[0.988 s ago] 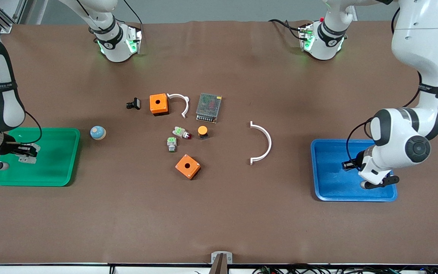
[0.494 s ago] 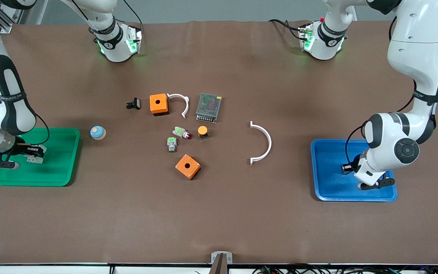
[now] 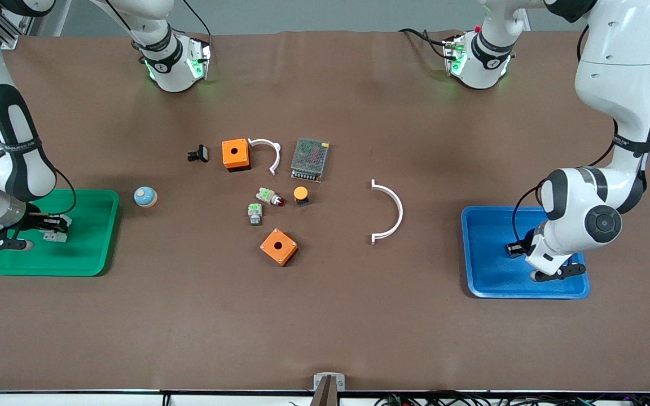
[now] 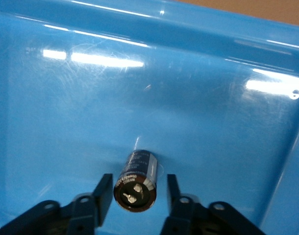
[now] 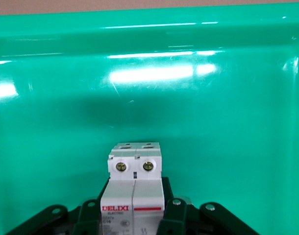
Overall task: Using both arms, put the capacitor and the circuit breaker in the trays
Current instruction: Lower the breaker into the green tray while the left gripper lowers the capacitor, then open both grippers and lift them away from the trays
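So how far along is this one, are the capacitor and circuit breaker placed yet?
Nearly done. The capacitor lies in the blue tray, with the left gripper open around it, a gap on each side. In hand: the right gripper is shut on the circuit breaker, low in the green tray. Left: release the breaker, then lift both arms away.

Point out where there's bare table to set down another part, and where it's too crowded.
Bare table: the wide strip nearer the front camera than the orange box, between green tray and blue tray; also between the large white arc and the blue tray. Crowded: the middle cluster around the power supply and push buttons.
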